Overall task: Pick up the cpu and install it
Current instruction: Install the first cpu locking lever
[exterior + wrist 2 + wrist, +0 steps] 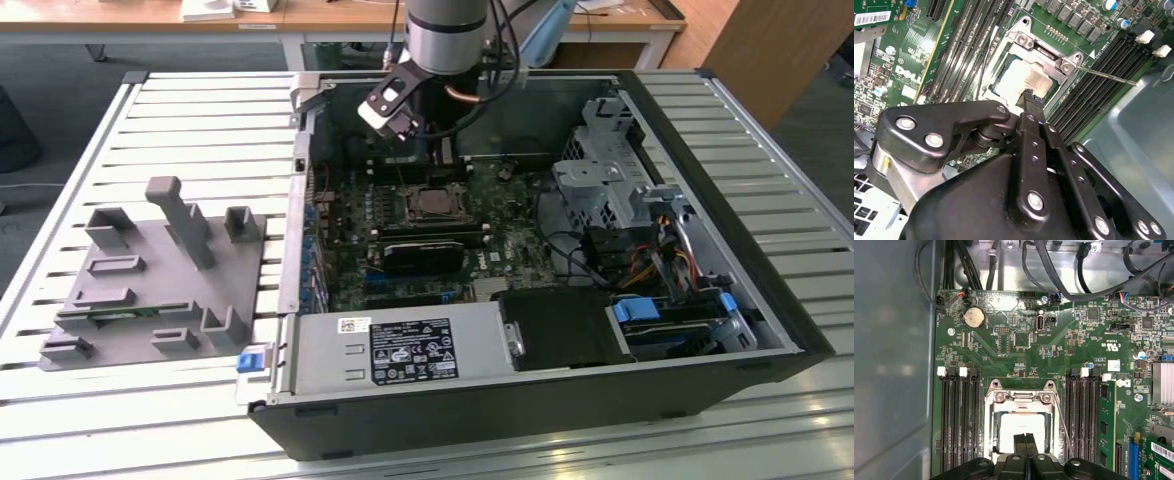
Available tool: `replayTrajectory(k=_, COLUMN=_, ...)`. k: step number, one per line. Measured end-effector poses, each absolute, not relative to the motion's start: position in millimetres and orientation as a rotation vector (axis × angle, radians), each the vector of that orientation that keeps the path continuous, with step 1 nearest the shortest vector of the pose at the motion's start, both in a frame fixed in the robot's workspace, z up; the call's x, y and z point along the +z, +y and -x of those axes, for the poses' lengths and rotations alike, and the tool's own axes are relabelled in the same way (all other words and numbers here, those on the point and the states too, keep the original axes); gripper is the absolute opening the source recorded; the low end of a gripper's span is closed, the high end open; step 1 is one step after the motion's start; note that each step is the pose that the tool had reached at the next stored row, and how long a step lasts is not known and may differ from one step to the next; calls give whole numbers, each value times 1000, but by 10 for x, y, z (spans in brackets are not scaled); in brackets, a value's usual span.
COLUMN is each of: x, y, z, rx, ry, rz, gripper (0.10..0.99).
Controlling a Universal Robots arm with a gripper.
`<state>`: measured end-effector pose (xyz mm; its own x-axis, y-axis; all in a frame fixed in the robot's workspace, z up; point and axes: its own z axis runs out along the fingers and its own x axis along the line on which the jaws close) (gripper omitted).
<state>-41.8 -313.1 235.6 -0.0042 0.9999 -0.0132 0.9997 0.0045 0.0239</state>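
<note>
The socket (1021,427) is the landmark. Straight above it the way stands open, and the gripper (1026,439) hangs there with its fingers pressed together over the cpu (1021,426) seated inside the frame. On both flanks of the socket, rows of memory slots (959,420) lie low and hem it in. A thin wire lever (1106,76) juts from one corner of the socket across the neighbouring slots. In the exterior view, the metal drive cage (607,175) rises to the socket's right, and the case wall (304,180) stands to its left.
</note>
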Motion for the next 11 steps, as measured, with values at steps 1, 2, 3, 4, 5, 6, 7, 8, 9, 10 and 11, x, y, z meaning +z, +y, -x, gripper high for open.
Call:
replayTrajectory(k=1, x=2359, y=-3131, z=418, rx=12, ry=2208, rz=-2198, gripper=106)
replayTrajectory(k=2, x=2361, y=-3130, z=418, rx=12, ry=2207, rz=-2198, gripper=106)
replayTrajectory(k=3, x=2362, y=-3130, z=418, rx=12, ry=2207, rz=-2198, gripper=106)
replayTrajectory(k=4, x=2368, y=-3131, z=418, rx=12, ry=2207, rz=-2199, gripper=106)
replayTrajectory(k=5, x=2376, y=-3131, z=418, rx=12, ry=2207, rz=-2199, gripper=106)
replayTrajectory(k=6, x=2388, y=-3131, z=418, rx=12, ry=2206, rz=-2199, gripper=106)
replayTrajectory(k=7, x=2403, y=-3131, z=418, rx=12, ry=2206, rz=-2200, gripper=106)
replayTrajectory(k=8, x=2421, y=-3131, z=418, rx=12, ry=2206, rz=-2200, gripper=106)
replayTrajectory(k=9, x=2443, y=-3131, z=418, rx=12, ry=2206, rz=-2200, gripper=106)
replayTrajectory(k=10, x=2467, y=-3130, z=418, rx=12, ry=2205, rz=-2200, gripper=106)
replayTrajectory(k=11, x=2492, y=-3130, z=418, rx=12, ry=2205, rz=-2200, gripper=106)
